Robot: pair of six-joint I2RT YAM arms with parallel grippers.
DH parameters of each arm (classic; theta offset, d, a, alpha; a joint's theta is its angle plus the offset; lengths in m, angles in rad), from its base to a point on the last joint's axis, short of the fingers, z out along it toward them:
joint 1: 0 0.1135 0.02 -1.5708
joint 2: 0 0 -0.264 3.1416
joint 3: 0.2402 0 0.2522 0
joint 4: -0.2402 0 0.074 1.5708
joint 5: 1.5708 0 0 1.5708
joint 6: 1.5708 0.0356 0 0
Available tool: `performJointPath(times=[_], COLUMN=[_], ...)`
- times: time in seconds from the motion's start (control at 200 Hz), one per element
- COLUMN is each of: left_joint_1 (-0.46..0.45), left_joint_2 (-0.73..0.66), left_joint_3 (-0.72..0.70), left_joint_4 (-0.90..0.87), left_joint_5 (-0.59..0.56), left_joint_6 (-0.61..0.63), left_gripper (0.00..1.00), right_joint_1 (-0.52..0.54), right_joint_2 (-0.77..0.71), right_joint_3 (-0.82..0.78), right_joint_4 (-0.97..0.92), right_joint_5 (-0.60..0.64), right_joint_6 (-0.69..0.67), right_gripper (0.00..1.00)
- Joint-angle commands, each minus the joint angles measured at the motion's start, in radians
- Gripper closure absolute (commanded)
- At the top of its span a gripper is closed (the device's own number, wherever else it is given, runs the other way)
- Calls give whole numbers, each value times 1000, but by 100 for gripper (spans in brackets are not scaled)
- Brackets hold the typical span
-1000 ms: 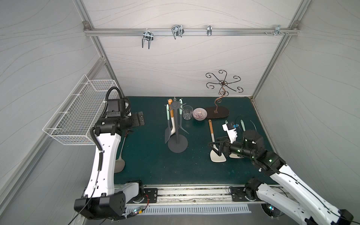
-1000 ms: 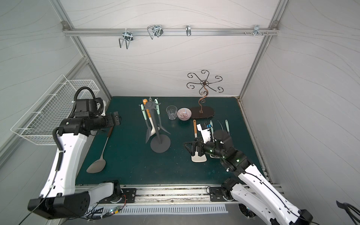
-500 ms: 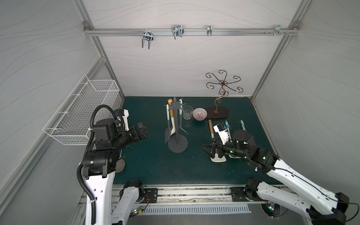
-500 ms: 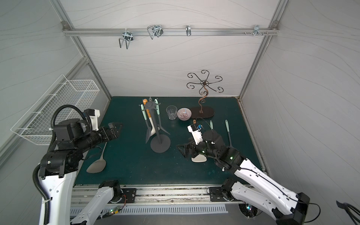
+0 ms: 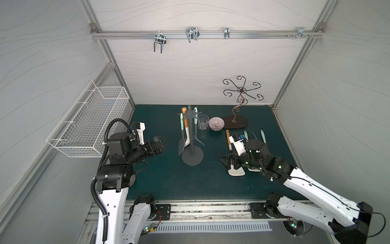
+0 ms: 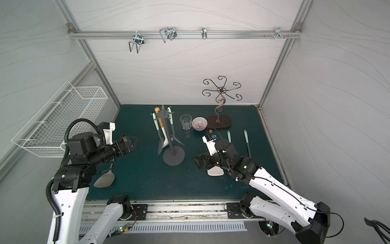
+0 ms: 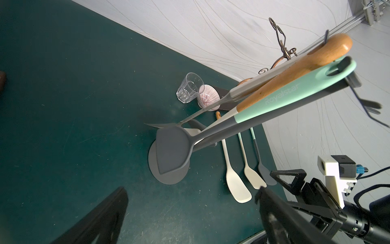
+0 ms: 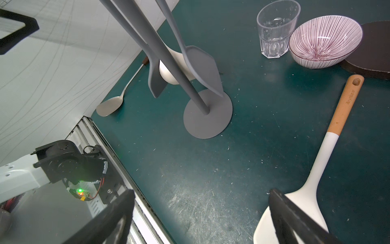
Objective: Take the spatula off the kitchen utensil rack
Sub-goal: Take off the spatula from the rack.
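left wrist view is showing the kitchen utensil rack (image 7: 168, 179) standing upright on the green mat (image 7: 63, 105). the spatula (image 7: 173, 152) is hanging from a crown hook by the hole in its teal handle, its grey blade dangling just above the round base. the left gripper (image 5: 161, 143) is hovering beside the rack, fingers spread wide and grasping nothing. the right gripper (image 5: 226, 163) is gaping too, empty, over a white turner (image 5: 236, 171) lying on the mat. the hanging tool is looking light and its blade is probably floppy, so the stiff teal handle just under the hook is looking like the best place to pinch.
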Motion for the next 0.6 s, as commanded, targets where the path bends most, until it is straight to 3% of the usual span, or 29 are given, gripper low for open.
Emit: performJointPath(times=[0.0, 0.14, 0.325, 0.595], left_joint_1=[-3, -3, -3, -46], left_joint_2=[-12, -29, -24, -27], left_joint_3=[-6, -29, -91, -124], left_joint_4=[72, 92, 170, 256], left_joint_5=[6, 9, 62, 85], left_joint_6=[-18, -27, -54, -47], left_gripper=[1, 1, 1, 1], right_joint_1=[-52, -102, -109, -183], right_joint_2=[22, 44, 48, -16], right_joint_3=[10, 13, 36, -8], right_joint_4=[-2, 34, 45, 125], right_joint_5=[-47, -88, -4, -145], right_joint_6=[-14, 5, 93, 46], right_gripper=[1, 1, 1, 1])
